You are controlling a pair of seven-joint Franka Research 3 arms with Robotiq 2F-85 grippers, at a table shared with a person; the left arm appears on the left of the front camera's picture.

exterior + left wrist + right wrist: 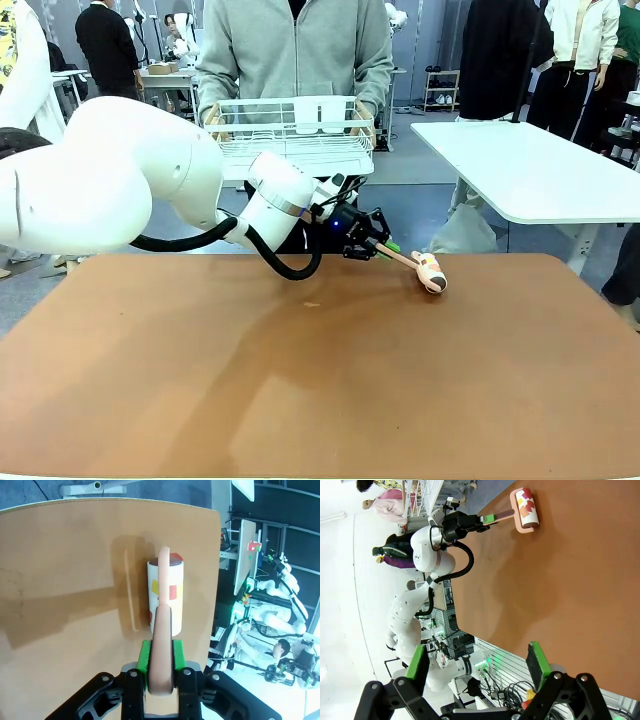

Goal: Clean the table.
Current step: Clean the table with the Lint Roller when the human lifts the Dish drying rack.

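A lint roller (432, 272) with a pink handle and a white roll printed with red and yellow patches lies on the reddish-brown table (300, 380), near its far edge and right of centre. My left gripper (375, 247) is shut on the handle, and the arm reaches in from the left. In the left wrist view the green pads (143, 660) clamp the handle while the lint roller (166, 592) rests on the table (65, 580) just ahead. My right gripper (477, 657) hangs open with nothing in it, off the table's left side, and from there I see the lint roller (525, 509) far off.
A person in a grey top stands at the far side holding a white wire dish rack (295, 130) above the table's far edge. A white-topped table (530, 170) stands at the back right. The near and middle parts of the brown top are bare.
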